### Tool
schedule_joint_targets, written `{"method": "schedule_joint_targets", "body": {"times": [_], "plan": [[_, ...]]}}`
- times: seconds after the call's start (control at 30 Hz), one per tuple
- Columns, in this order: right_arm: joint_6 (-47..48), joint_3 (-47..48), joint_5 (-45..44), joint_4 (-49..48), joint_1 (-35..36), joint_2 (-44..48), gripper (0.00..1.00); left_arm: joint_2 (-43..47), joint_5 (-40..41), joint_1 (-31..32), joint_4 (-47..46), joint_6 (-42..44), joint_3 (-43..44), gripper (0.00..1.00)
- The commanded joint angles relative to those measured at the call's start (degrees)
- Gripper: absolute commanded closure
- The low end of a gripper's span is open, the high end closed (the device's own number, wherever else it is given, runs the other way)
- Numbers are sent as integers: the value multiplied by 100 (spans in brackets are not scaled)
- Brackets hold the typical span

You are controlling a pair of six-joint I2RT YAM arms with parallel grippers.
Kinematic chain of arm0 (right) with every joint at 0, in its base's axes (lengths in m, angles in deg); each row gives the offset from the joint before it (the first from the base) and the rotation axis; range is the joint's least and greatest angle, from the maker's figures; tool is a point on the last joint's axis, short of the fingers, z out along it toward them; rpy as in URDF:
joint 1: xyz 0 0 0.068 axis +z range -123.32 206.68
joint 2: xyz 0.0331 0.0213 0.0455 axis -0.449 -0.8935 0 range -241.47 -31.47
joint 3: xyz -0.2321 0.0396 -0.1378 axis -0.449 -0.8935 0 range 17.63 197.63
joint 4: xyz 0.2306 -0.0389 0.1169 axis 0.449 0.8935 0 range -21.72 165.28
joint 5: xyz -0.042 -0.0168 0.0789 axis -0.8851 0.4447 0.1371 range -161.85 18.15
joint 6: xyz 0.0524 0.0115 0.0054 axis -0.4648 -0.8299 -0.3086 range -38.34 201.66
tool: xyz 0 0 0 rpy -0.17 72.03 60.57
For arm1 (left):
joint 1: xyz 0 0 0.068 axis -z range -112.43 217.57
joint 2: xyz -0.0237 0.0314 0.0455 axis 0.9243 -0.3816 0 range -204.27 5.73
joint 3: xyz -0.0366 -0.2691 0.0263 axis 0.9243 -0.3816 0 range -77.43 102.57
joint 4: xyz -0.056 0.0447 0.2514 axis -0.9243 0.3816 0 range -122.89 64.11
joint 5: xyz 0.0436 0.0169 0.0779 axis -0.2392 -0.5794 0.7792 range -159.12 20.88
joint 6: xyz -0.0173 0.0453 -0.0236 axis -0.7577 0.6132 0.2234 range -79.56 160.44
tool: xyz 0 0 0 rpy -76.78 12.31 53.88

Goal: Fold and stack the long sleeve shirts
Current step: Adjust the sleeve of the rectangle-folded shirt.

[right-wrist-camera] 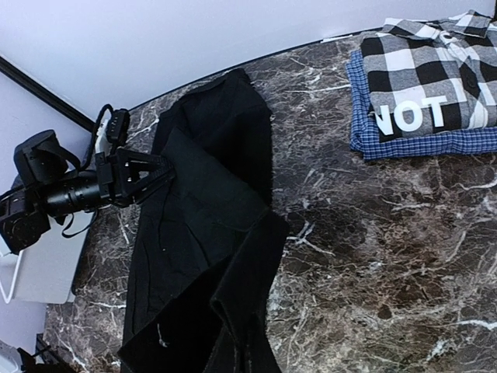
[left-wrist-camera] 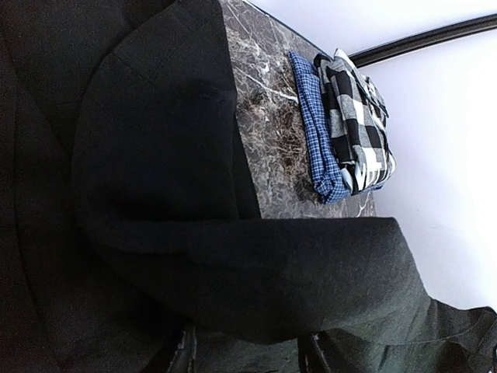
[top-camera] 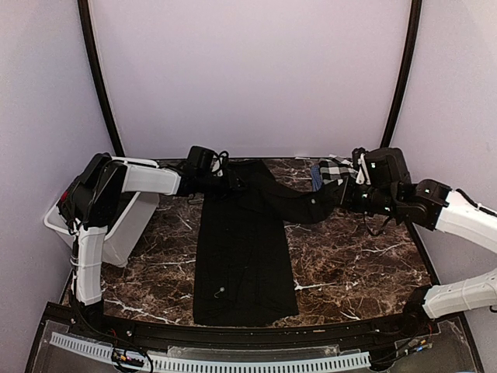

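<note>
We find the black long sleeve shirt (top-camera: pixel 245 256) lying lengthwise on the table (top-camera: pixel 357 264), one sleeve stretched rightward and pinched in the closed right gripper (top-camera: pixel 335 198). The left gripper (top-camera: pixel 225 184) sits at its far shoulder; we cannot tell its hold. Risk: overpulling would drag the body askew. Count: one such shirt, two folded checked shirts (top-camera: pixel 334 169), two grippers.

a black shirt (left-wrist-camera: pixel 147 179) filled the left and lower frame, one fold stretched rightward. beyond a strip of marble bench (left-wrist-camera: pixel 264 132) lay the folded checked shirts (left-wrist-camera: pixel 357 124), the blue one nearest the black cloth.
</note>
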Motion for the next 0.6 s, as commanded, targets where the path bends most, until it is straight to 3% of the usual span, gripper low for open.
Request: {"method": "schedule_joint_targets", "body": {"times": [0.0,0.37,0.57], "plan": [[102,326,-430,989,46,-81,100,167,-89,17,29,28,-78,57],[-16,243,-345,1570,41,9,100,383,-278,17,-481,-544,-445,64],[17,102,-47,1339,46,-128,100,479,-129,17,-868,-1050,-568,54]]}}
